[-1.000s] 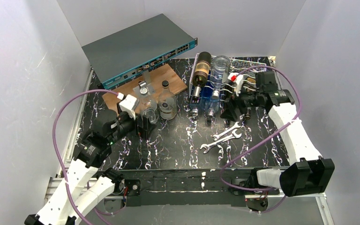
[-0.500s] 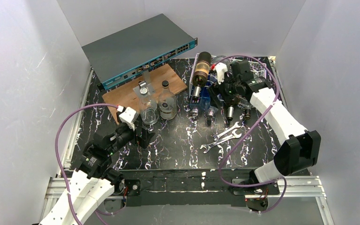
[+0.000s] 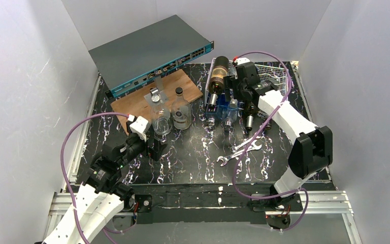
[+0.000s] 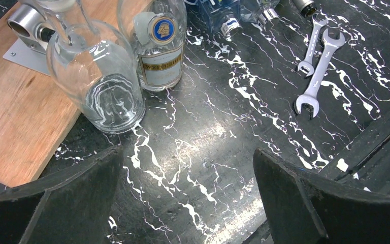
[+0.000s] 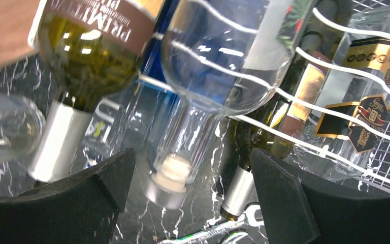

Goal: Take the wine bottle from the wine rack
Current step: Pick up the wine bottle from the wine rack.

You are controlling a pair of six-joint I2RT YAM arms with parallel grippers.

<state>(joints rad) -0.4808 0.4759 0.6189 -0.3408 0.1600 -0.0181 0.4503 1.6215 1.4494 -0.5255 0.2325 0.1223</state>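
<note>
The white wire wine rack (image 3: 277, 72) stands at the back right and holds several bottles, necks toward me. On its left end lies a dark green wine bottle (image 3: 217, 75) (image 5: 89, 46) with a brown label. Beside it is a clear corked bottle (image 5: 218, 66), then another dark bottle (image 5: 264, 137) behind the rack's wires (image 5: 335, 66). My right gripper (image 3: 235, 89) (image 5: 185, 193) hovers open over these, its fingers (image 5: 81, 198) apart on either side of the clear bottle's neck, touching nothing. My left gripper (image 3: 156, 147) (image 4: 188, 198) is open and empty, well above the black mat.
A grey network switch (image 3: 152, 51) leans at the back left. A wooden board (image 3: 157, 91) (image 4: 15, 101) lies before it, with a round clear flask (image 4: 99, 76) and a labelled bottle (image 4: 160, 46) at its edge. Two wrenches (image 3: 241, 150) (image 4: 315, 66) lie mid-table.
My right arm swung left from the rack's right side to above the clear bottle, and its jaws narrowed a little. My left arm sank a little, then stayed still.
</note>
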